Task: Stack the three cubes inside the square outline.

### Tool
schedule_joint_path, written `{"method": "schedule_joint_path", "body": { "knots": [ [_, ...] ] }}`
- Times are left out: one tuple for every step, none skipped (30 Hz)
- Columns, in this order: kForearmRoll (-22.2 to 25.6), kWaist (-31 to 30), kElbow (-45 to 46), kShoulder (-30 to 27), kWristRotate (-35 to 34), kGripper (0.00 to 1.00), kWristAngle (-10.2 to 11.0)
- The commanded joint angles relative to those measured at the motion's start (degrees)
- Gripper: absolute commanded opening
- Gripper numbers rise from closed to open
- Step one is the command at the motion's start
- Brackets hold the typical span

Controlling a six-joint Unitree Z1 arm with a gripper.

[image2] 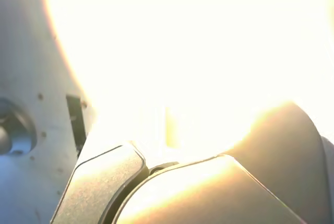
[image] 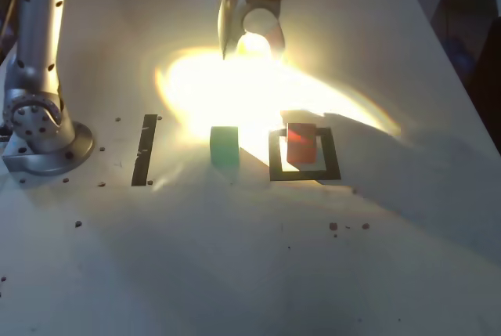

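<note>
Stacking, judged 1 of 3 placed: red cube [image: 301, 143] inside square outline [image: 331, 165]; green cube [image: 225, 146] outside, at its 9 o'clock in the exterior view; yellow unidentifiable in glare; tool [image: 225, 56] opening, indiscernible.

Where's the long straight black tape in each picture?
Exterior view: the black tape strip lies between the arm's metal base and the green cube.
Wrist view: the strip sits between that base and the bright glare.
Shared landmark: the metal base.

A straight strip of black tape [image: 144, 150] lies left of centre in the exterior view on the pale tabletop [image: 180, 265].
</note>
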Motion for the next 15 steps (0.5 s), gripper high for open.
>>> {"method": "schedule_joint_path", "body": {
  "knots": [
    [2.45,-3.22,-2.51,-0.32,-1.76,0.22,-0.58],
    [3.73,-4.93,-3.92,-0.1,-2.75,0.22,-0.95],
    [5.05,-6.69,-5.46,0.27,-3.84,0.22,-1.38],
    [6.31,-8.48,-7.05,0.76,-4.96,0.22,-1.84],
    [7.45,-10.24,-8.66,1.3,-6.07,0.22,-2.32],
    [8.49,-11.96,-10.28,1.89,-7.11,0.22,-2.76],
    [9.41,-13.58,-11.84,2.47,-8.07,0.22,-3.1],
    [10.2,-15.02,-13.21,3.0,-8.91,0.22,-3.38],
    [10.77,-16.25,-14.29,3.44,-9.61,0.22,-3.65],
    [11.16,-17.27,-15.05,3.79,-10.17,0.22,-3.9],
    [11.44,-18.06,-15.54,4.1,-10.62,0.22,-4.12],
    [11.6,-18.66,-15.78,4.37,-10.95,0.22,-4.35],
    [11.65,-19.08,-15.82,4.64,-11.17,0.22,-4.6],
    [11.64,-19.36,-15.7,4.89,-11.31,0.22,-4.83],
    [11.56,-19.53,-15.49,5.14,-11.41,0.22,-5.0]
  ]
}}
